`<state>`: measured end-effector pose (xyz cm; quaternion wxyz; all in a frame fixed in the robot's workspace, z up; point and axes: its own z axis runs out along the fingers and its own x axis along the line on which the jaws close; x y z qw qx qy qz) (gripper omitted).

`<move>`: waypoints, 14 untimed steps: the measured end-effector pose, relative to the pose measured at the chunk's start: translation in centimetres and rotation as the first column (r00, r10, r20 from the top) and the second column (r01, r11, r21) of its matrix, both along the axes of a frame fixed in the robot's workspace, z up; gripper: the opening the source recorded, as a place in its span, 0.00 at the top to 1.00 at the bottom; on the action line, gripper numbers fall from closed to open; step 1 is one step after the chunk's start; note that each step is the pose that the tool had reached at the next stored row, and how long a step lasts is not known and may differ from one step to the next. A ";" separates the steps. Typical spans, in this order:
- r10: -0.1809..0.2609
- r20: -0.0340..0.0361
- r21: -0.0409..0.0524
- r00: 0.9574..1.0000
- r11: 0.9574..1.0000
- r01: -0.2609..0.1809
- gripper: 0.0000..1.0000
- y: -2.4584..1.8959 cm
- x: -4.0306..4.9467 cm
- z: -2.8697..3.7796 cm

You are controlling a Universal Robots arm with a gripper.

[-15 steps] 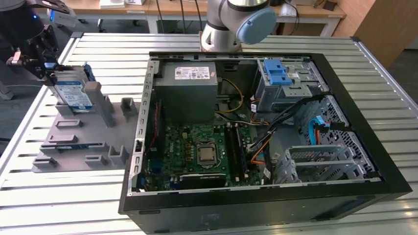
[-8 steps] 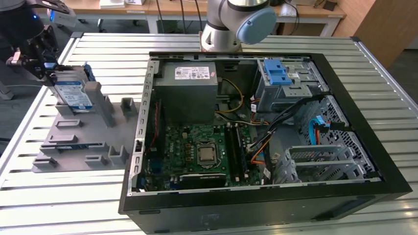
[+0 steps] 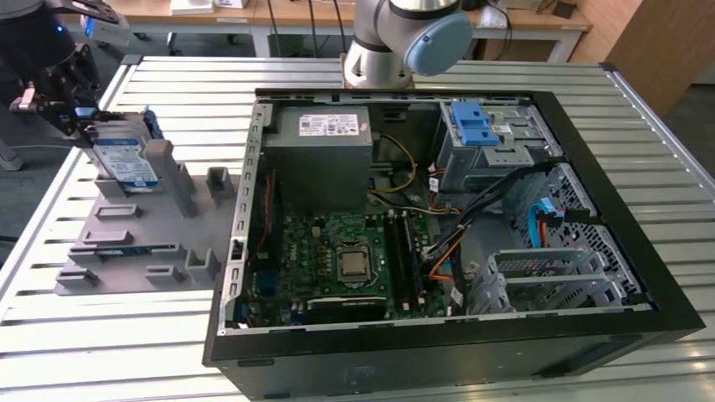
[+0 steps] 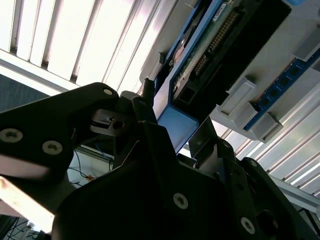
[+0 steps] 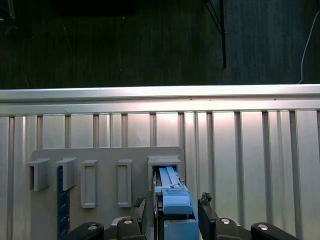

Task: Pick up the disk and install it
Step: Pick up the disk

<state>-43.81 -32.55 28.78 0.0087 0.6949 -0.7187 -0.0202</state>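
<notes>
Closest is the black claw (image 5: 175, 215), sitting around the top end of the disk (image 3: 126, 159). I cannot tell if it is squeezing the disk or loose. The disk stands up in a slot of the grey holder (image 3: 146, 230) on the counter (image 3: 112, 335). A good grab would press both flat sides evenly and lift straight up, no tilting.

We can read no text here. The white-and-blue label on the disk (image 3: 126, 163) and the white sticker on the power supply (image 3: 324, 126) carry print too small to read.
</notes>
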 end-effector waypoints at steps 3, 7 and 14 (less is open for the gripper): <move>0.000 0.000 -0.001 1.000 1.000 0.000 0.47 0.00 0.00 -0.01; 0.000 0.000 -0.001 1.000 1.000 0.000 0.47 0.00 0.00 0.00; 0.000 0.000 -0.001 1.000 1.000 0.000 0.55 -0.02 0.00 -0.01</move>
